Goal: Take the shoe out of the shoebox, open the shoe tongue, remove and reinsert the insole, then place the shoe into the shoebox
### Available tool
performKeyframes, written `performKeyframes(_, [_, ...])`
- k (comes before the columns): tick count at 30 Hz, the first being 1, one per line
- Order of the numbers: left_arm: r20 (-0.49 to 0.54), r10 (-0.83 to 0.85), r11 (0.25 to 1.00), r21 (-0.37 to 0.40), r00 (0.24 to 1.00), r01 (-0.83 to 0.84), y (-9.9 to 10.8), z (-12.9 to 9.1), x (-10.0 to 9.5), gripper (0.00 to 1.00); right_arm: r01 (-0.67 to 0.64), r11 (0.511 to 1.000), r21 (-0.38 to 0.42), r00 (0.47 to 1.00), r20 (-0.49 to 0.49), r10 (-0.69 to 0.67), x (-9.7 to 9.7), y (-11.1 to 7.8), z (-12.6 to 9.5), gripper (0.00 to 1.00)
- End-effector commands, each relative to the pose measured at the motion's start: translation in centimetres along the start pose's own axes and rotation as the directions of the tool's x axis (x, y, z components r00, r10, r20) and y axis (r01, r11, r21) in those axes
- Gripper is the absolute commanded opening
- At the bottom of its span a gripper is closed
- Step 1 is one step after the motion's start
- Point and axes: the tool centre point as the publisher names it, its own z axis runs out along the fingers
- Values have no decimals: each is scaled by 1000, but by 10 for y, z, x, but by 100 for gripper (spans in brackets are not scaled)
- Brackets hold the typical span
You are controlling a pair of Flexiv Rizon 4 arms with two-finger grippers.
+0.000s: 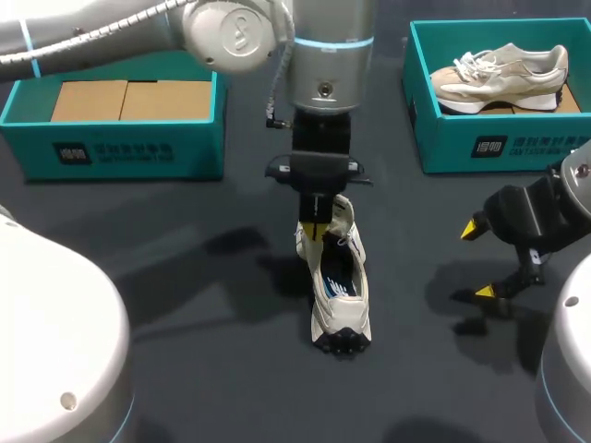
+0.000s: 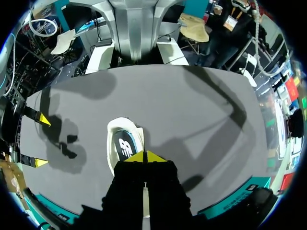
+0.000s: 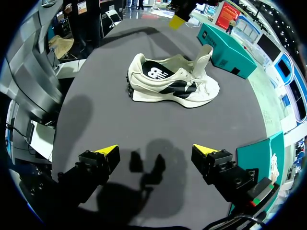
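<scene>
Dark grey tabletop with a white shoe (image 1: 356, 300) (image 2: 115, 136) (image 3: 168, 88) standing on its sole at the centre, outside both boxes. Its tongue (image 1: 343, 210) (image 3: 205, 55) is raised and the dark insole (image 1: 336, 281) (image 3: 156, 72) lies inside. Left claw (image 1: 317, 231) (image 2: 145, 155) hangs over the shoe's opening beside the tongue, clenched tip to tip; whether it pinches the tongue cannot be told. Right claw (image 1: 479, 260) (image 3: 156, 151) hovers near the shoe, released, fingers wide. Two teal shoeboxes sit at the far edge: the left shoebox (image 1: 120, 152) holds cardboard, the right shoebox (image 1: 499, 143) a second shoe (image 1: 499, 76).
</scene>
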Motion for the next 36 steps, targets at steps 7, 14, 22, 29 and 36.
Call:
performKeyframes(7, [-44,21,1000,7,999,-21,4,10,-14,0,-1,1000,3,1000,2,1,2,0,-1,100])
performKeyframes(14, [-85,37,999,2,996,-37,13,33,-32,0,-1,1000,3,1000,2,1,2,0,-1,100])
performKeyframes(22, [-122,44,999,-2,992,-44,20,57,-37,0,-1,1000,3,1000,2,1,2,0,-1,100])
performKeyframes(29, [-162,53,999,9,985,-52,22,74,-28,0,-1,1000,3,1000,2,1,2,0,-1,100])
performKeyframes(36, [-181,61,998,20,982,-58,21,90,-23,0,-1,1000,3,1000,2,1,2,0,-1,100])
